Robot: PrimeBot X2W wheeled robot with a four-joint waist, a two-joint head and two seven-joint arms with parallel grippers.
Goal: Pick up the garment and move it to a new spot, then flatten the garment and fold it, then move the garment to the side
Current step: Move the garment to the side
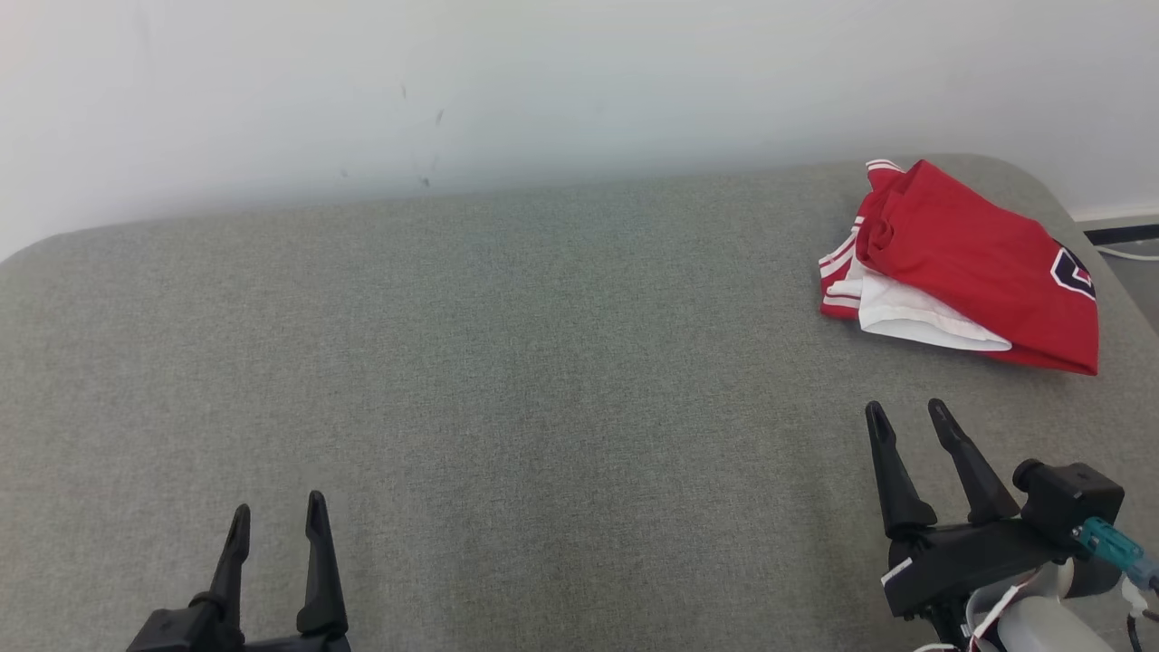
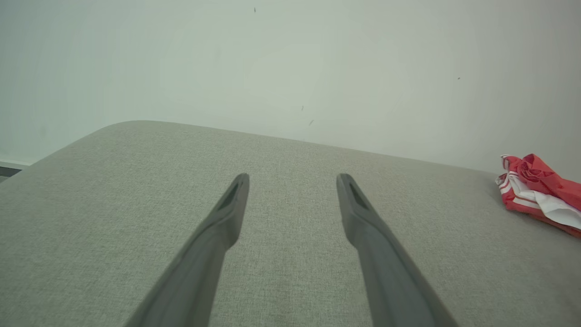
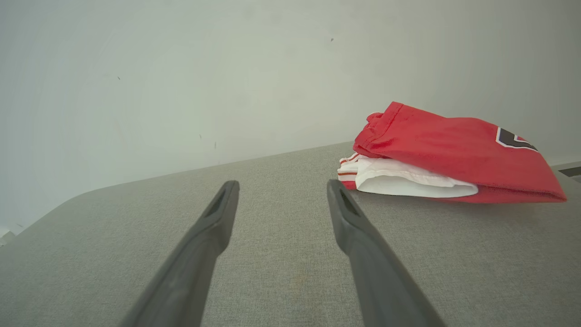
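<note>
Nearest, at about 7 o'clock in the head view, the left gripper [image 1: 278, 503] with two long dark fingers hovers over the cloth with its jaws apart and nothing between them. At about 4 o'clock the right gripper [image 1: 906, 407], on a black mount with a teal connector [image 1: 1112, 544] at its side, also has its jaws parted and empty; its fingertips point toward 12 o'clock.

Both sit above a broad grey-green woven fabric surface [image 1: 543, 344] with rounded far corners. The weave is even and flat, and the wide middle of it is bare.

Beyond the right gripper, toward 2 o'clock and near the far right corner, lies the folded red garment with white lining and red-and-white striped trim [image 1: 978, 263]. It rests on the surface well apart from both grippers. A dark, white-edged emblem shows at its right end, and the white layer sticks out from under the red on the near left side.

Farthest is a plain white wall [image 1: 543, 81] with a few small dark marks near 12 o'clock. At 3 o'clock a dark baseboard strip [image 1: 1121, 234] runs along its foot.
</note>
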